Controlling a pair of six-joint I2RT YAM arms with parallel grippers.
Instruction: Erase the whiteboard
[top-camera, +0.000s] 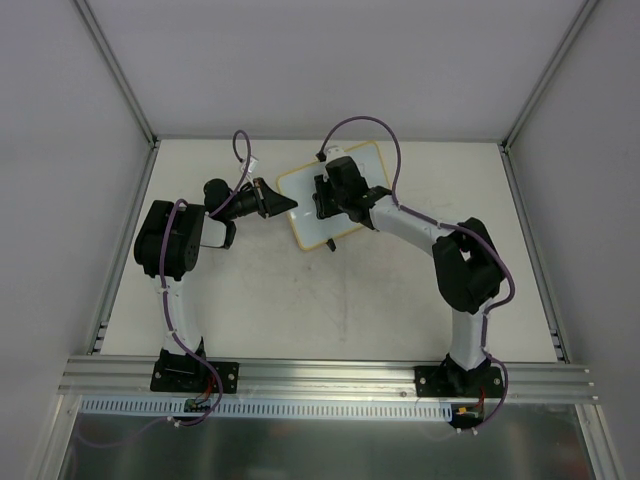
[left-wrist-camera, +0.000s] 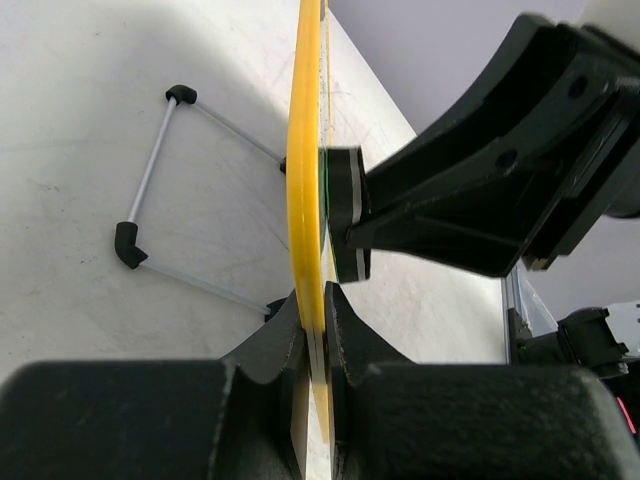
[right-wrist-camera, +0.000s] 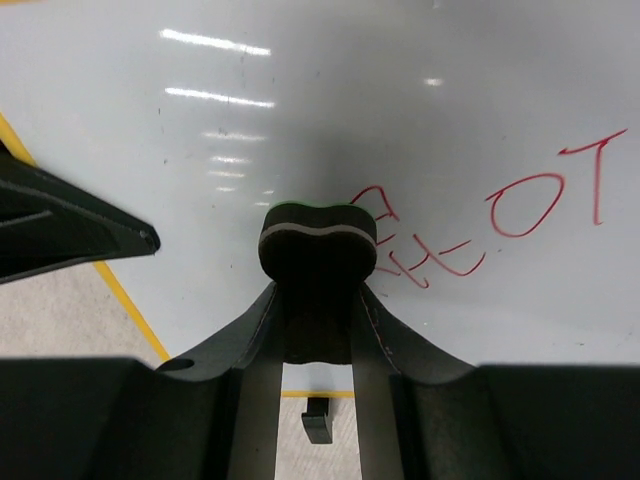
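Note:
The whiteboard (top-camera: 308, 226), with its yellow rim, stands tilted at the middle back of the table. In the left wrist view I see the whiteboard's rim (left-wrist-camera: 304, 170) edge-on, and my left gripper (left-wrist-camera: 318, 312) is shut on it. That left gripper (top-camera: 284, 204) holds the board's left edge. My right gripper (right-wrist-camera: 318, 290) is shut on a black eraser (right-wrist-camera: 318, 242), which is pressed flat against the board's face (right-wrist-camera: 300, 90). Red handwriting (right-wrist-camera: 500, 215) lies just right of the eraser. From the left wrist view the eraser (left-wrist-camera: 345, 205) touches the board's right side.
A wire stand (left-wrist-camera: 150, 190) with black feet lies on the table behind the board. A small black clip foot (right-wrist-camera: 317, 422) sits under the board's lower edge. An aluminium rail (top-camera: 330, 376) runs along the near edge, and side walls enclose the pale table (top-camera: 330, 300).

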